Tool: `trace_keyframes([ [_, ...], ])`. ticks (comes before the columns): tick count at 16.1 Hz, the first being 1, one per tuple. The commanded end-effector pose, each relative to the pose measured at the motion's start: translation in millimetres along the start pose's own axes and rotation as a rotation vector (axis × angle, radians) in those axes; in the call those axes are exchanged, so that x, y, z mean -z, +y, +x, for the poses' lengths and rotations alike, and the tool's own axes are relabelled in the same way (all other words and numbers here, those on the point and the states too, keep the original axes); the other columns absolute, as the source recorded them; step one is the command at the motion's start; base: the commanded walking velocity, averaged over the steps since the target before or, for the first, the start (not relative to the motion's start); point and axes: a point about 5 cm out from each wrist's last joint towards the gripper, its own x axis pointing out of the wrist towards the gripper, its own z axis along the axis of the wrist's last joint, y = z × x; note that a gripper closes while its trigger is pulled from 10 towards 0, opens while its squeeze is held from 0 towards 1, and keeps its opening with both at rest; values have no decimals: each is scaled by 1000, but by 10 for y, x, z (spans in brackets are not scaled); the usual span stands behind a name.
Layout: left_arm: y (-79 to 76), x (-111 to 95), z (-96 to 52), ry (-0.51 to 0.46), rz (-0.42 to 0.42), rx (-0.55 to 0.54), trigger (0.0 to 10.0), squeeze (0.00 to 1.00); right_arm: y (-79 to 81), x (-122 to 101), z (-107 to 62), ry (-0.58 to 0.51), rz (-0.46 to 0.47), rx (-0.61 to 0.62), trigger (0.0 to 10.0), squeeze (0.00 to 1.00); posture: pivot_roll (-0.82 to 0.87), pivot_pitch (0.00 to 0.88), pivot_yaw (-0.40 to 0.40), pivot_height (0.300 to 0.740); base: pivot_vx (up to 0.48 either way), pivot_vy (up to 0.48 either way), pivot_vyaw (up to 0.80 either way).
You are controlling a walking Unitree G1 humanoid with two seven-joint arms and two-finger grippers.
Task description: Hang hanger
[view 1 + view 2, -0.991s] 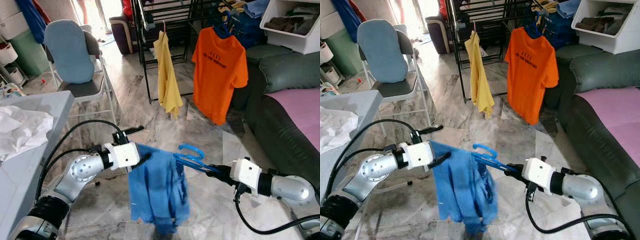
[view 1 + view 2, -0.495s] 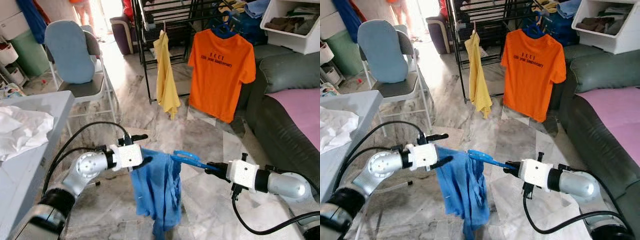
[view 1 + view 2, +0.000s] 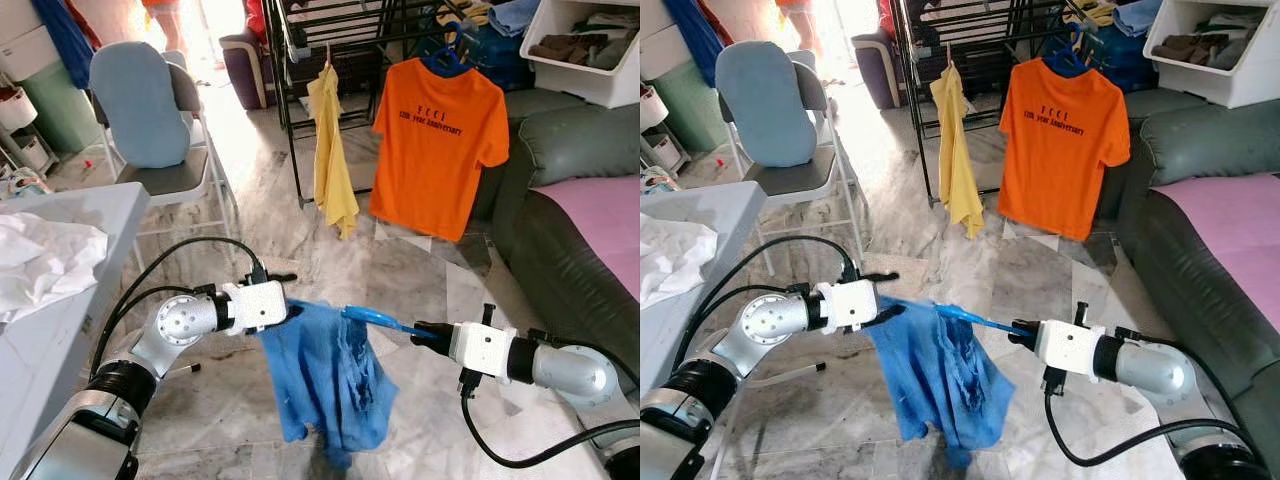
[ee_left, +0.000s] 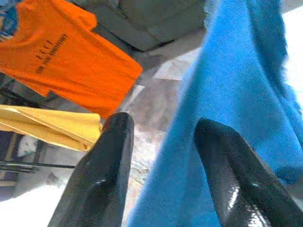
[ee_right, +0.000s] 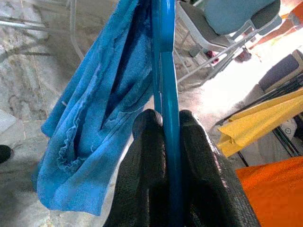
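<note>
A blue hanger (image 3: 372, 318) carries a blue garment (image 3: 325, 378) that droops toward the floor between my two arms. My right gripper (image 3: 422, 332) is shut on the hanger's bar; in the right wrist view its fingers (image 5: 142, 156) pinch the blue hanger (image 5: 166, 71). At the garment's left upper corner my left gripper (image 3: 289, 296) stands open. The blue garment (image 4: 236, 90) runs through the gap and over one of its fingers (image 4: 102, 179). Ahead stands a black drying rack (image 3: 330, 30).
An orange T-shirt (image 3: 435, 150) and a yellow garment (image 3: 333, 150) hang on the rack. A chair with a blue back (image 3: 145, 110) is at left, a grey table (image 3: 80, 215) with white cloth (image 3: 40, 262) nearer. A dark green sofa (image 3: 575, 140) lines the right.
The hanger has turned flatter, its hook no longer standing up. The garment has swung and now hangs lower and wider. Both arms have stayed nearly in place.
</note>
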Motion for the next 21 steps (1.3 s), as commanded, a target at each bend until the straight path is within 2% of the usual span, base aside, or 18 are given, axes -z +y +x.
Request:
trace_keyframes([
  [1, 16, 13, -9, 15, 17, 28, 0, 0, -81, -97, 46, -47, -46, 24, 10000, 0, -160, 0, 112, 740, 0, 0, 0],
  [13, -3, 21, 38, 11, -2, 40, 0, 0, -101, -130, 99, -69, -63, 34, 10000, 0, -165, 0, 116, 740, 0, 0, 0],
  [19, -53, 39, 42, 2, -50, 59, 0, 0, -117, -122, 121, -65, -69, 26, 10000, 0, -162, 0, 113, 740, 0, 0, 0],
  [20, -70, 56, 31, 8, -55, 64, 0, 0, -138, -105, 113, -53, -57, 9, 10000, 1000, -161, 0, 112, 740, 0, 0, 0],
  [21, -76, 63, 26, 11, -57, 66, 0, 0, -149, -97, 106, -46, -59, 3, 10000, 1000, -160, 0, 110, 740, 0, 0, 0],
])
